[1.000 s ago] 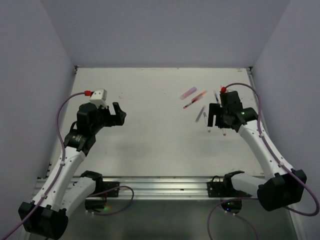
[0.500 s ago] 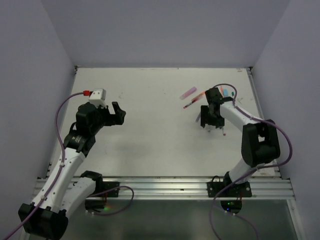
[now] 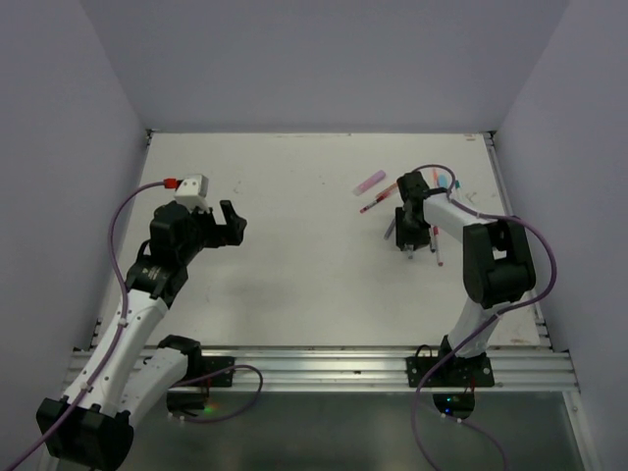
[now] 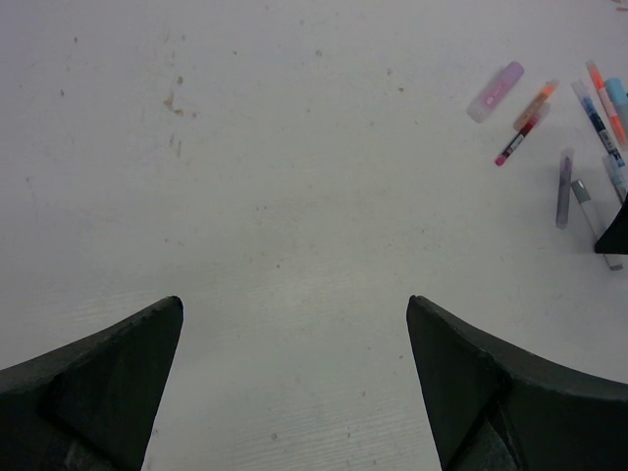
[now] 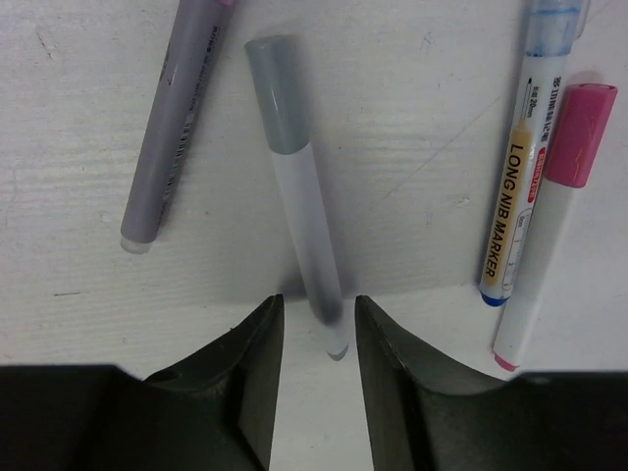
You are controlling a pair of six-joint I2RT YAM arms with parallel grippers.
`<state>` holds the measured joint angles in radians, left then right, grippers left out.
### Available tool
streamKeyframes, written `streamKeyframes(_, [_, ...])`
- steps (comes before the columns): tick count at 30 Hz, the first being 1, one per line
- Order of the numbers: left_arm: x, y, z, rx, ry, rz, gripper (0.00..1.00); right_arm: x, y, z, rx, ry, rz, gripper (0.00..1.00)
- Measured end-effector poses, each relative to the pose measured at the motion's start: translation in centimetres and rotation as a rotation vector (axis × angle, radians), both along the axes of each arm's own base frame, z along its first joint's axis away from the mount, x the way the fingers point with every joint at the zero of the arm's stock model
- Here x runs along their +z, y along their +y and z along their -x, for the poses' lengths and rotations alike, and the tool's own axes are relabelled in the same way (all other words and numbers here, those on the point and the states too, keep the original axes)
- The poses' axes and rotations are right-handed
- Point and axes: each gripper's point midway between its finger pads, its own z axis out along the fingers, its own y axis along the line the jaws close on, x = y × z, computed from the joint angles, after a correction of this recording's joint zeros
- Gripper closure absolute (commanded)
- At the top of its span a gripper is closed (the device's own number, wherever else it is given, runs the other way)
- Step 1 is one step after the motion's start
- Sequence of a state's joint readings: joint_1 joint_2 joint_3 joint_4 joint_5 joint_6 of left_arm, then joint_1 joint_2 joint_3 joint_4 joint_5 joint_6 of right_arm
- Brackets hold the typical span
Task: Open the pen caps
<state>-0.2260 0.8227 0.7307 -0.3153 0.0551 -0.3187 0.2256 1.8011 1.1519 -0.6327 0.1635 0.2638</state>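
One white-bodied pen (image 5: pixel 309 226) lay between the jaws of the right pincer (image 5: pixel 319 306). Its tail end sat in the gap, and its grey cap (image 5: pixel 273 93) pointed straight ahead, well beyond the fingertips. The jaws stood narrowly apart on either side of the barrel. A sliver of table (image 5: pixel 412 88) showed on the pincer's left side, while the right finger was almost touching, so nothing was gripped.

A grey-purple pen (image 5: pixel 172 128) lay ahead and to the left. A marker (image 5: pixel 520 186) with a pale blue cap and a pink-capped pen (image 5: pixel 549 245) lay ahead to the right. All three were apart from the fingers.

The step in hand looked like taking the barrel. It seemed best done by centring first, because the uneven gap could nudge the round pen sideways or roll it. The pinch belonged low on the tail, as placed, which kept the whole cap clear for the other arm. A firm squeeze would probably be needed, since the smooth barrel might slip when the cap is pulled.

The left pincer (image 4: pixel 294 304) gaped wide over bare table, with the pens far ahead to its right. It would likely have to cross over and take the cap along the pen's axis.
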Motion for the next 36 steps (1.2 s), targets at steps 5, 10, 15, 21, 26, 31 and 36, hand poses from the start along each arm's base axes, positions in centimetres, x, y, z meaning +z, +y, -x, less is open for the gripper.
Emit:
streamKeyframes(5, [-0.1, 0.0, 0.0, 0.000, 0.004, -0.001, 0.00, -0.3, 0.0, -0.1, 0.008, 0.003, 0.002, 0.85])
streamKeyframes(10, [-0.3, -0.1, -0.1, -0.006, 0.009, 0.001, 0.00, -0.4, -0.1, -0.1, 0.010, -0.001, 0.005, 1.00])
streamKeyframes(15, [-0.5, -0.6, 0.0, -0.026, 0.015, 0.015, 0.00, -0.2, -0.2, 0.1, 0.014, -0.019, 0.001, 1.00])
streamKeyframes(21, [-0.2, -2.9, 0.2, -0.081, 0.058, 0.152, 0.06, 3.8, 0.8, 1.5, 0.053, -0.145, -0.037, 1.00])
streamKeyframes(26, [1.5, -6.4, -0.2, -0.122, 0.098, 0.304, 0.06, 11.0, 7.2, 2.2, 0.214, -0.421, -0.180, 1.00])
streamKeyframes(31, [3.3, -13.1, -0.4, -0.203, 0.141, 0.380, 0.08, 15.0, 13.2, 4.0, 0.345, -0.584, -0.351, 1.00])
streamKeyframes(36, [2.7, -18.0, -0.6, -0.224, 0.190, 0.382, 0.18, 16.4, 17.2, 5.7, 0.440, -0.645, -0.443, 1.00])
